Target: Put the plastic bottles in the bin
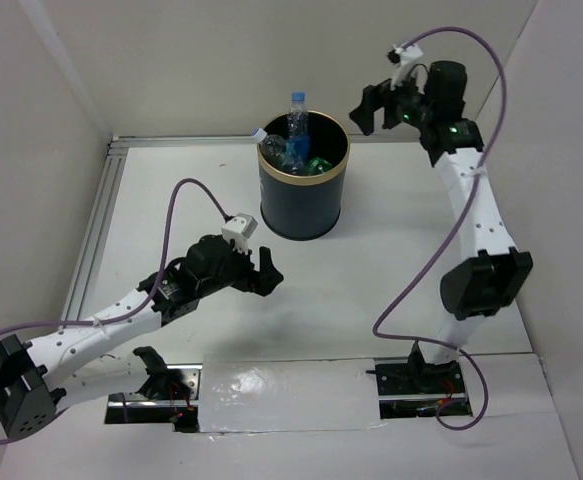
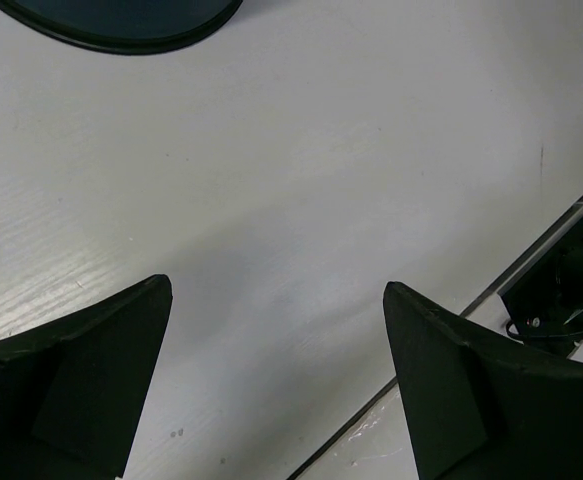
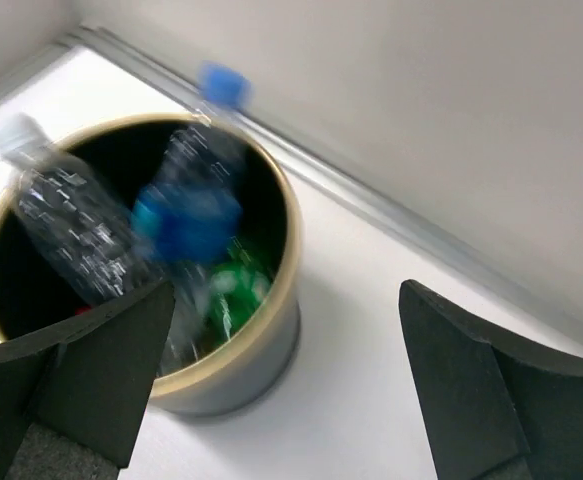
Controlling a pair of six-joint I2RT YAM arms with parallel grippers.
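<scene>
The dark bin (image 1: 303,210) with a gold rim stands at the back middle of the table. Several plastic bottles sit inside it. A clear bottle with a blue cap and blue label (image 1: 296,122) stands upright and sticks out above the rim; it is blurred in the right wrist view (image 3: 196,190). A clear bottle with a pale cap (image 3: 61,225) leans on the left rim. A green bottle (image 3: 233,290) lies lower inside. My right gripper (image 1: 379,108) is open and empty, high to the right of the bin. My left gripper (image 1: 258,272) is open and empty, low in front of the bin.
White walls close the table at the back and both sides. A metal rail (image 1: 96,235) runs along the left and back edges. The bin's base edge (image 2: 121,30) shows in the left wrist view. The arm mounts (image 1: 416,385) sit at the near edge.
</scene>
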